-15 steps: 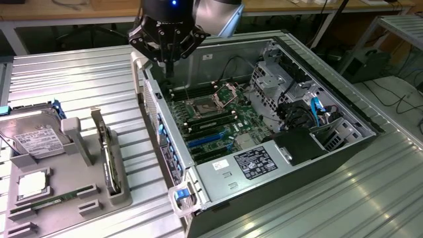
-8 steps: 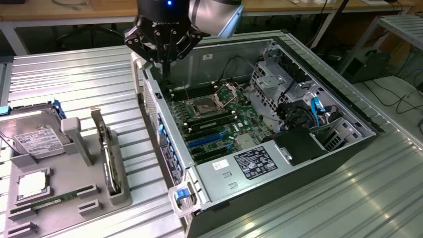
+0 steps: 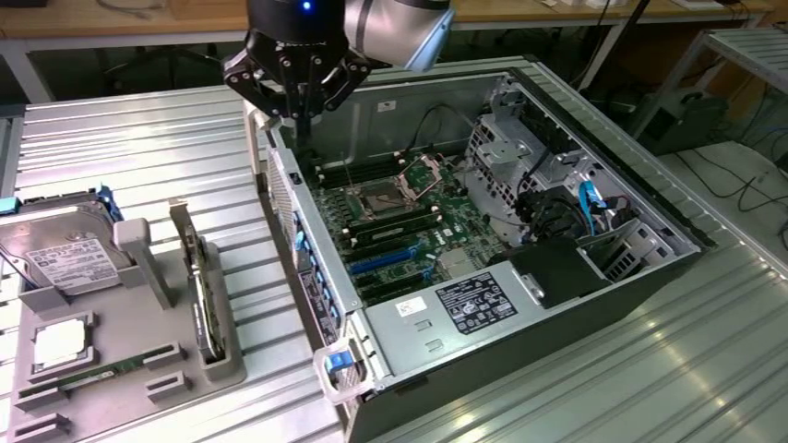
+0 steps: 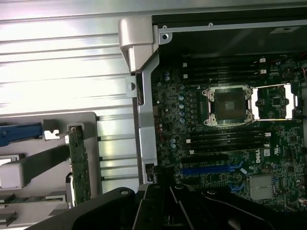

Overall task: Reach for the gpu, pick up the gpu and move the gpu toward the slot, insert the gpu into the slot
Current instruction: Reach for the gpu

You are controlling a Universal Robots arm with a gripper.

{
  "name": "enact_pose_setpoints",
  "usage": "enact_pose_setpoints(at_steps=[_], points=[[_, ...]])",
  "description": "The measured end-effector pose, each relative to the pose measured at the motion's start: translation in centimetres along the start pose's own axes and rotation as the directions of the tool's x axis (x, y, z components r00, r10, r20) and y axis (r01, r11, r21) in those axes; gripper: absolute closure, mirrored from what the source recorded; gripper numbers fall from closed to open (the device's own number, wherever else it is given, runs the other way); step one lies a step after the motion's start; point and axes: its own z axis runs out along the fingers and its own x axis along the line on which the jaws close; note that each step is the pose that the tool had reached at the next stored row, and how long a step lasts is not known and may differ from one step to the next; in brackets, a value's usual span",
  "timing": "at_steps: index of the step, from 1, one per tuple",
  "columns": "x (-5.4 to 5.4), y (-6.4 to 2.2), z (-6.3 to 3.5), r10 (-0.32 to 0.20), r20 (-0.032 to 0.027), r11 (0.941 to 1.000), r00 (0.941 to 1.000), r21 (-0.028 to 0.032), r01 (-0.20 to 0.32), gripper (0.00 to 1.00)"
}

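The gpu (image 3: pixel 197 286) is a thin dark card with a silver end bracket. It stands on edge in a grey holder (image 3: pixel 228 355) at the exterior view's left, outside the computer case. The wrist view shows the gpu (image 4: pixel 79 165) as a green strip in that holder. The slot (image 3: pixel 379 259) is a long blue connector on the green motherboard inside the open case, and it appears again as a blue slot (image 4: pixel 211 168) in the wrist view. My gripper (image 3: pixel 302 118) hangs high over the case's left wall, far from the gpu and holding nothing. Its dark body (image 4: pixel 175 201) crosses the wrist view.
A silver hard drive (image 3: pixel 68 258) with a white label and a green memory stick (image 3: pixel 92 377) lie in the grey tray beside the gpu. The case's metal wall (image 3: pixel 290 212) stands between holder and motherboard. The processor socket (image 3: pixel 376 198) and black memory slots (image 3: pixel 407 221) sit near the blue slot.
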Motion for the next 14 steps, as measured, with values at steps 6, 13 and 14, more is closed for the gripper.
enact_pose_setpoints(at_steps=[6, 13, 14], points=[[0.5, -0.05, -0.02, 0.0, -0.0006, 1.0, 1.0, 0.0001, 0.0, 0.89], [1.1, -0.1, -0.04, 0.0, -0.0011, 1.0, 1.0, 0.0001, 0.0, 0.89], [1.2, -0.11, -0.04, 0.0, -0.0012, 1.0, 1.0, 0.0001, 0.0, 0.89]])
